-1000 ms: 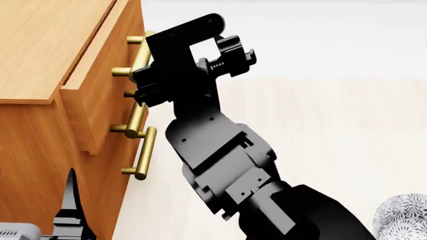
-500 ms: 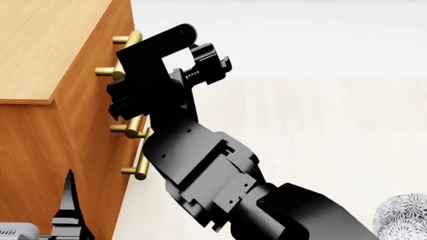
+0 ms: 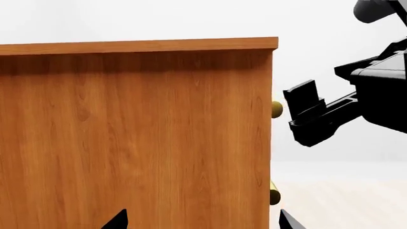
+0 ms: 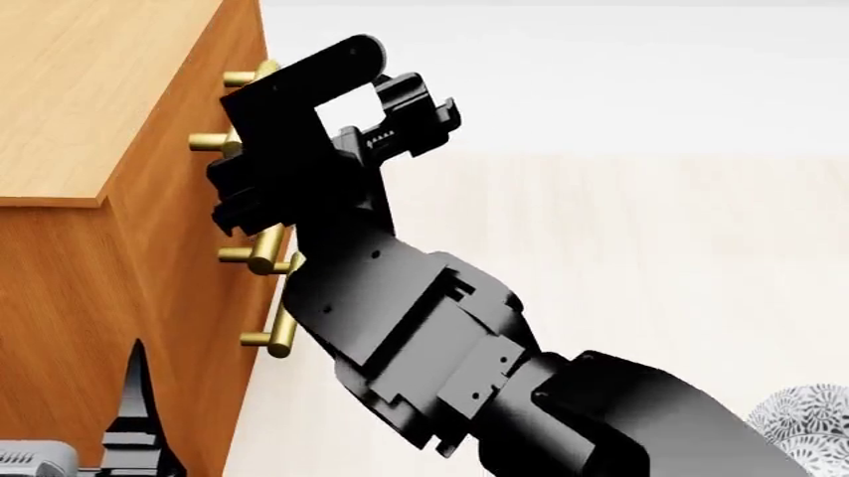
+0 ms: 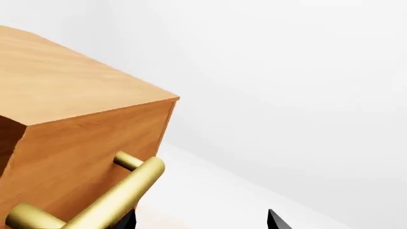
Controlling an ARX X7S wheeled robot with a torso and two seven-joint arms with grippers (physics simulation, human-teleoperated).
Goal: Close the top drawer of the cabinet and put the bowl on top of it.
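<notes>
The orange-brown cabinet (image 4: 80, 99) fills the head view's left, and its top drawer (image 5: 83, 148) sits flush with the front. The drawer's brass handle (image 5: 108, 200) lies just beside one fingertip of my right gripper (image 5: 200, 220), which is open with nothing between its fingers. In the head view the right gripper (image 4: 239, 194) is pressed close to that handle (image 4: 253, 78). The patterned bowl (image 4: 796, 422) shows partly at the lower right, on the floor. My left gripper (image 3: 202, 220) is open and faces the cabinet's side wall (image 3: 133, 138).
Two lower brass handles (image 4: 272, 298) stick out below the right gripper. The right arm (image 4: 438, 348) crosses the middle of the head view. A pale floor (image 4: 637, 248) stretches to the right of the cabinet. A grey object (image 4: 34, 462) peeks in at the bottom left.
The top drawer stood out from the cabinet a second ago and is now flush. My right gripper moved left toward the cabinet with it, then rose slightly.
</notes>
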